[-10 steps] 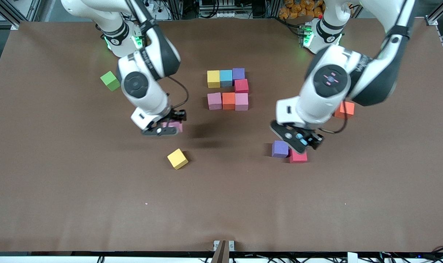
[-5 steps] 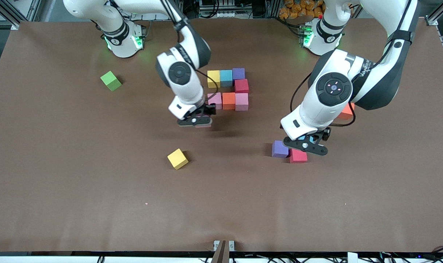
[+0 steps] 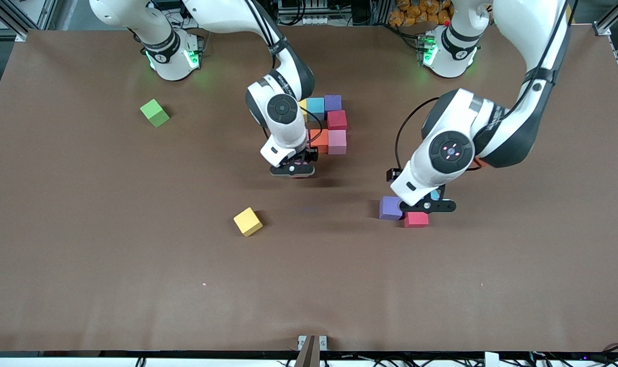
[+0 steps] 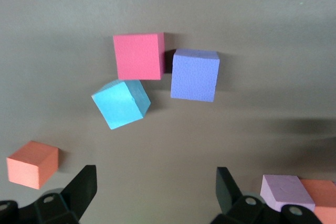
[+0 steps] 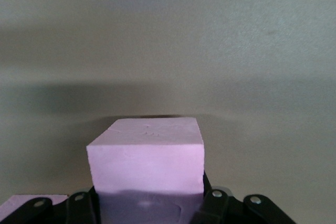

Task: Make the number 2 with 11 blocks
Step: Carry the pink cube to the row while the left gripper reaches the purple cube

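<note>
Here the right gripper (image 3: 293,171) is closed on a pink cube (image 5: 147,169) and holds it over the table (image 3: 84,244), just below the unfinished number 2 (image 3: 327,125), which lies near the middle of the table with a light blue cube (image 3: 315,106), a purple one (image 3: 332,102), a red one (image 3: 337,120), an orange one (image 3: 319,137) and a pink one (image 3: 337,141) showing. The left gripper (image 3: 427,205) has its jaws wide open and holds nothing; it hangs over a loose red cube (image 4: 138,56), a loose purple cube (image 4: 195,74) touching it and a tilted blue cube (image 4: 121,103). A yellow cube (image 3: 247,221) lies alone, nearer to the front camera, and a green cube (image 3: 154,112) lies toward the right arm's end.
</note>
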{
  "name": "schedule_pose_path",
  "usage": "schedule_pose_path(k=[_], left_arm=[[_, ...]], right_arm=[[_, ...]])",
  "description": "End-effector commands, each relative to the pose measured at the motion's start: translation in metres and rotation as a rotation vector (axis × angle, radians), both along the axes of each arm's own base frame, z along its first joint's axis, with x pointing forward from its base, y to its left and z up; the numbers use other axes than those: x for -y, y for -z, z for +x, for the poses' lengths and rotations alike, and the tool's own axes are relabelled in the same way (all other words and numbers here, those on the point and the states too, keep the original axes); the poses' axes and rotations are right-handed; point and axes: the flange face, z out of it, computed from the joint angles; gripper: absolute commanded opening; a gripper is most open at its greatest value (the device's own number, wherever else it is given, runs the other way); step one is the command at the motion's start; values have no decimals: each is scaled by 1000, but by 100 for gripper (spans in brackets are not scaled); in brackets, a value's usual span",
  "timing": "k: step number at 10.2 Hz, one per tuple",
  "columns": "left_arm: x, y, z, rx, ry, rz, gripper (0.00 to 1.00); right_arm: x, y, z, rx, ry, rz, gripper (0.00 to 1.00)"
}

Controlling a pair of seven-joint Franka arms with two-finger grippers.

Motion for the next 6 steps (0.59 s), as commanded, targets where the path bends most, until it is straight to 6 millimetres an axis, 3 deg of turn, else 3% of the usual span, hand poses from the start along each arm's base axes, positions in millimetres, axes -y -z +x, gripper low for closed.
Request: schedule_pose_path(k=[1,3,6], left_arm=[[4,10,2,-4,-46,-16,100],[-3,35,10,-25,-65,-19,100],[-10,49,17,-27,-84,-33,100]], right_arm=[[-11,7,-7,-2,9,-5,22],[-13,8,-11,-3,1,-6,22],[-7,24,-26,14,-3,-10,22]])
